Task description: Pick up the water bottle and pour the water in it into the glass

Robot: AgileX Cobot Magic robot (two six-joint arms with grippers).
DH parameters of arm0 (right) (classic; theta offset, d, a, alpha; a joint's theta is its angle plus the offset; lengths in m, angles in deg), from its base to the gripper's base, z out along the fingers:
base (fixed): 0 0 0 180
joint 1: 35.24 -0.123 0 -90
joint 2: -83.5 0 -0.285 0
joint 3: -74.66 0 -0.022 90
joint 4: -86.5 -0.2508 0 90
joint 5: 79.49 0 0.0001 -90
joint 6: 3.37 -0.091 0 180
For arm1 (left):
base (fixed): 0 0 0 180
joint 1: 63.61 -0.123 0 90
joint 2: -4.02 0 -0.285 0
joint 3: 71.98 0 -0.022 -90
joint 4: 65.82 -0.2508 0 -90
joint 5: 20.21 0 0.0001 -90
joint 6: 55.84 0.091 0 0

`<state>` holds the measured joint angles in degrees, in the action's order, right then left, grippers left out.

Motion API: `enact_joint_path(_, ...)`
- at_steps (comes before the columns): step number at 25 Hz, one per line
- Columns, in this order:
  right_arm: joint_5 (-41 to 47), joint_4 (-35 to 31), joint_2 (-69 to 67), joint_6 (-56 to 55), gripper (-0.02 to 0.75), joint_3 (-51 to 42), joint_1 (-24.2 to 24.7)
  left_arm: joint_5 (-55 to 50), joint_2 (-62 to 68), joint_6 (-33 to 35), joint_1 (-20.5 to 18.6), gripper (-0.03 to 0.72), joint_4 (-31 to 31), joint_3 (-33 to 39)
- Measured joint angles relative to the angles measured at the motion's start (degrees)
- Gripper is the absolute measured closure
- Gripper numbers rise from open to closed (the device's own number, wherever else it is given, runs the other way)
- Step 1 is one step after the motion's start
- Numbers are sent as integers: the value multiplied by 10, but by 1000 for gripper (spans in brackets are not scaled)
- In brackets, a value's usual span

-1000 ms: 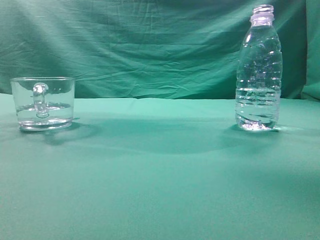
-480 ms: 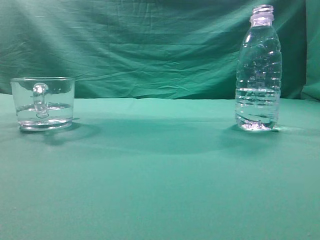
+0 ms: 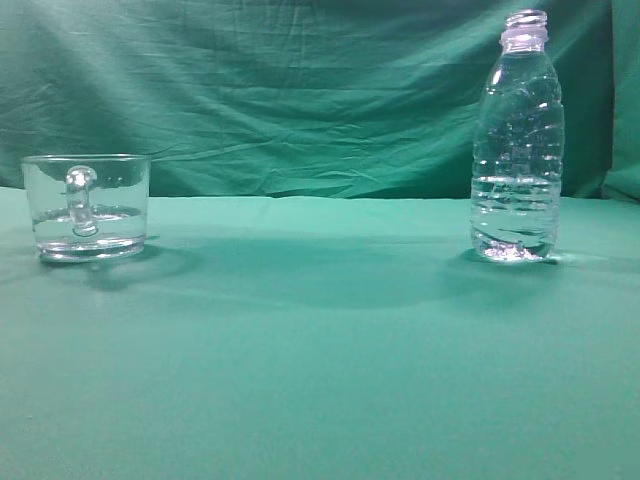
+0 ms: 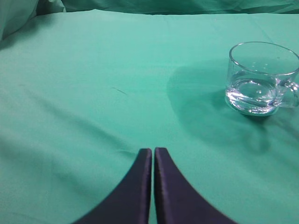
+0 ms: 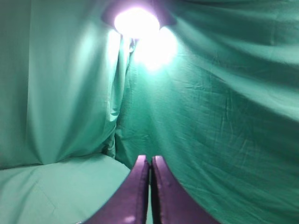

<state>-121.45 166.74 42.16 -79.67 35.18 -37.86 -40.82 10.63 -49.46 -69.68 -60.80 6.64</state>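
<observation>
The water bottle [image 3: 517, 140] stands upright and uncapped at the right of the green table, with water [image 3: 515, 215] filling its lower third. The glass [image 3: 86, 206] stands at the left, its handle toward the camera, with a little water in its bottom. It also shows in the left wrist view [image 4: 261, 78], upper right. My left gripper [image 4: 153, 150] is shut and empty above bare cloth, to the left of and nearer than the glass. My right gripper [image 5: 150, 158] is shut and empty, facing the backdrop; the bottle is out of its view. Neither gripper shows in the exterior view.
A green cloth covers the table [image 3: 320, 350] and hangs as a wrinkled backdrop [image 3: 300, 90]. A bright lamp [image 5: 137, 21] shines at the top of the right wrist view, above a fold in the curtain.
</observation>
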Motion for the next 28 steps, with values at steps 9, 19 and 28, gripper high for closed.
enact_joint_path(9, 229, -64, 113, -83, 738, 0, 0, 0, 0, 0, 0, 688, 0, 0)
enact_joint_path(19, 559, -627, 117, 583, 738, -52, 0, 0, 0, 0, 0, 688, 0, 0)
enact_joint_path(28, 714, -811, 251, 805, 738, -180, 0, 0, 0, 0, 0, 688, 0, 0)
